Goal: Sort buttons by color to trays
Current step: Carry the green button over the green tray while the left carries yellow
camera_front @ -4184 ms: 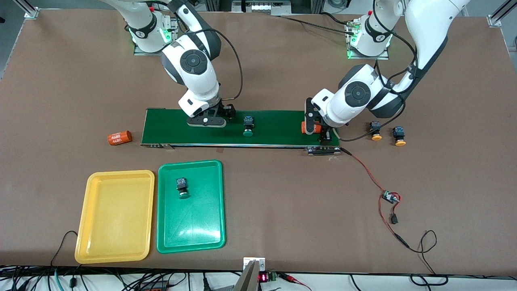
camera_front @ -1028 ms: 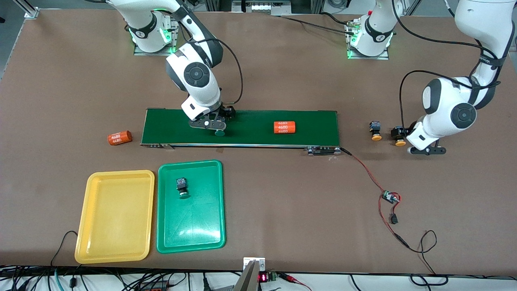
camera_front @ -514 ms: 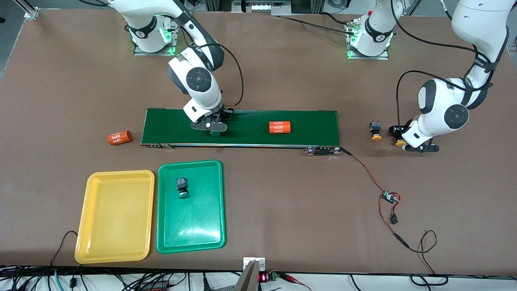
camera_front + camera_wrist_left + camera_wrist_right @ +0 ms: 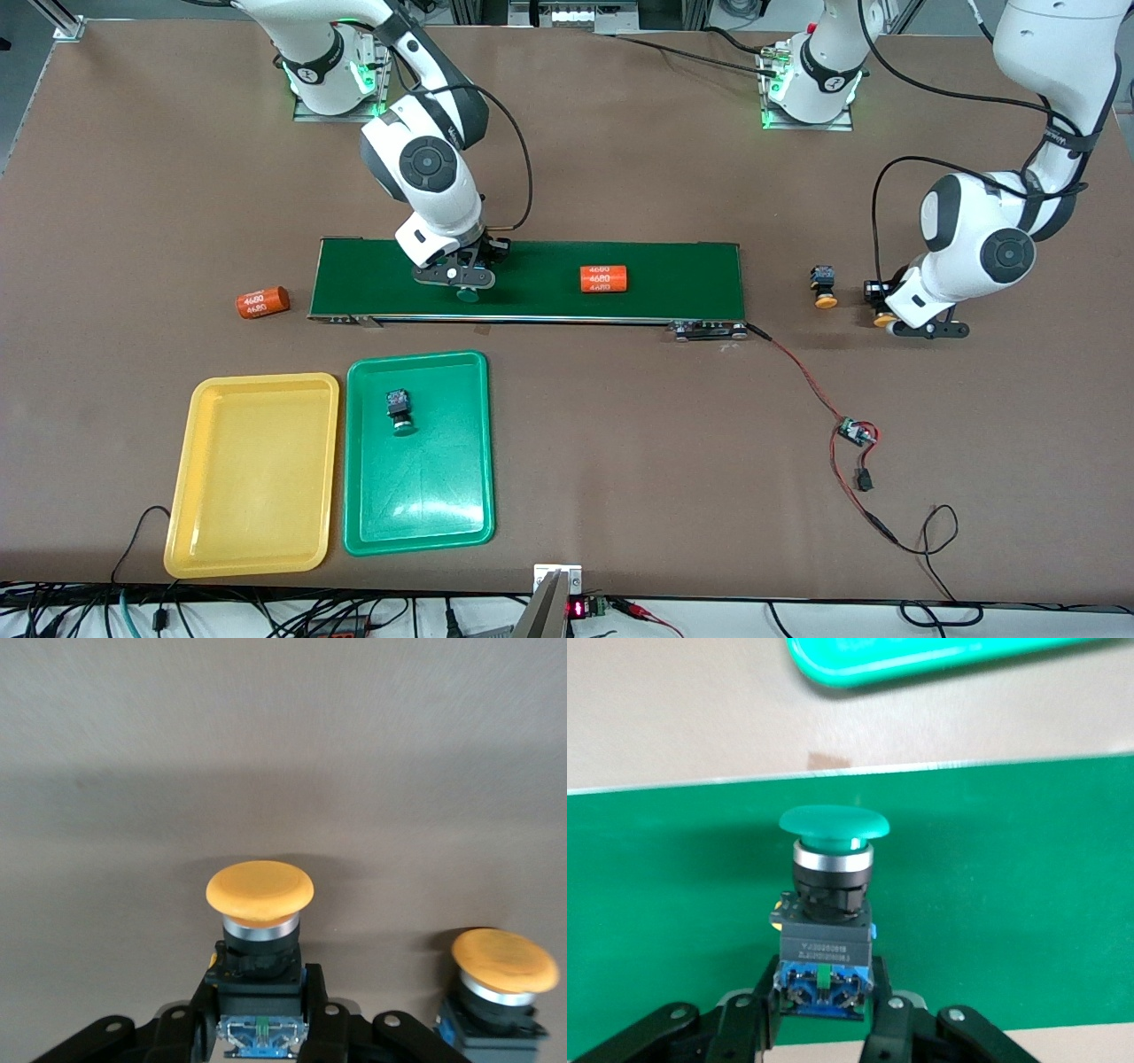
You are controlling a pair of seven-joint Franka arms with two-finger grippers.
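Wrist views show both pincers, spread a second ago, now clenched: left pincer (image 4: 262,1038) on a yellow button (image 4: 260,943), right pincer (image 4: 822,1020) on a green button (image 4: 830,904), so both are judged ready for lifting.

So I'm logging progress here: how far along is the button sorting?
Done: one green button lies in the green tray. In hand: the right gripper is shut on a second green button over the conveyor belt; the left gripper is shut on a yellow button. Left: another yellow button on the table; the yellow tray holds nothing.
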